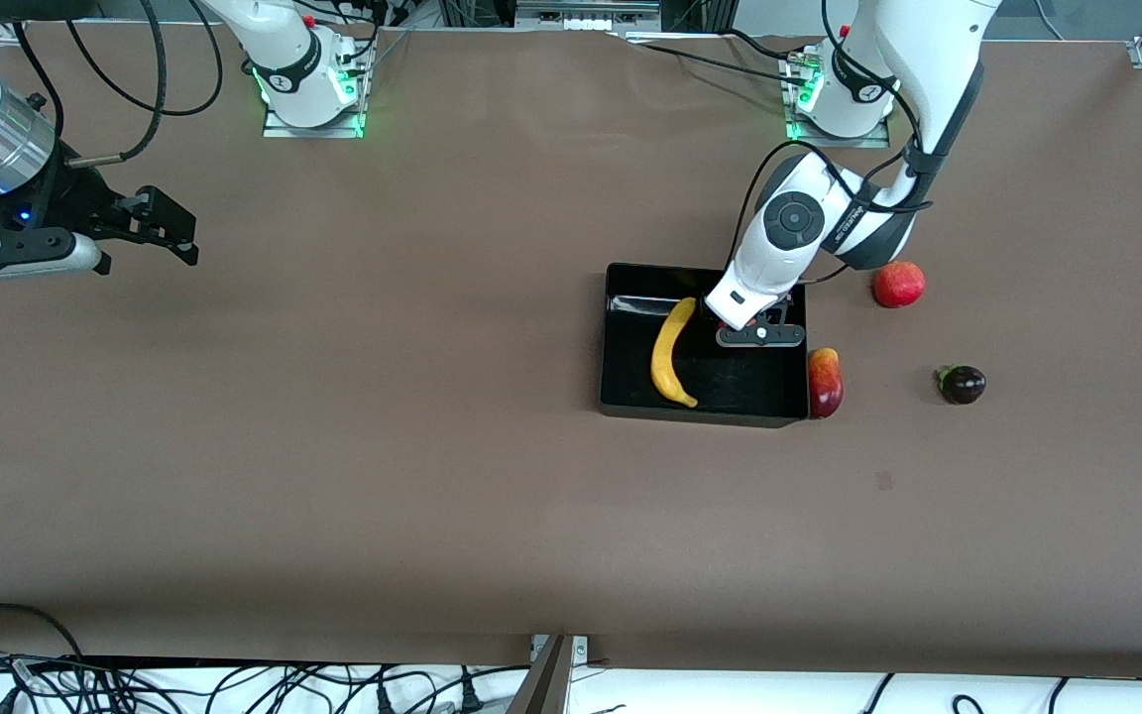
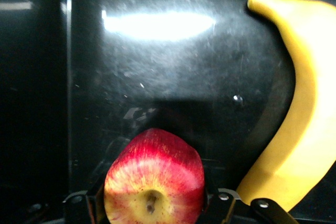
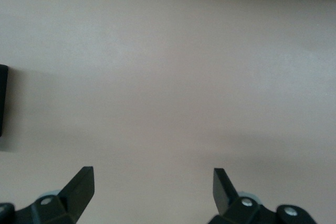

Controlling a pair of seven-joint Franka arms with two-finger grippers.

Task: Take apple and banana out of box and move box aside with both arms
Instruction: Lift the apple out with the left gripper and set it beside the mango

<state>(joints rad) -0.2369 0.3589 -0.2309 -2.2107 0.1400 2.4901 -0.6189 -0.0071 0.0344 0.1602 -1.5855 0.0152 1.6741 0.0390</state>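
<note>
The black box (image 1: 742, 385) sits on the brown table toward the left arm's end. The yellow banana (image 1: 670, 353) lies inside it, along the wall toward the right arm's end. My left gripper (image 1: 761, 335) is down inside the box beside the banana, shut on the red apple with yellowish patches (image 2: 154, 179). In the left wrist view the gripper (image 2: 154, 205) holds the apple just over the glossy box floor (image 2: 157, 77), with the banana (image 2: 299, 129) beside it. My right gripper (image 1: 174, 230) waits open and empty over bare table at the right arm's end; it also shows in the right wrist view (image 3: 153, 182).
A red and yellow fruit (image 1: 825, 383) lies against the outside of the box wall at the left arm's end. A round red fruit (image 1: 898, 284) and a small dark purple fruit (image 1: 962, 384) lie on the table toward the left arm's end.
</note>
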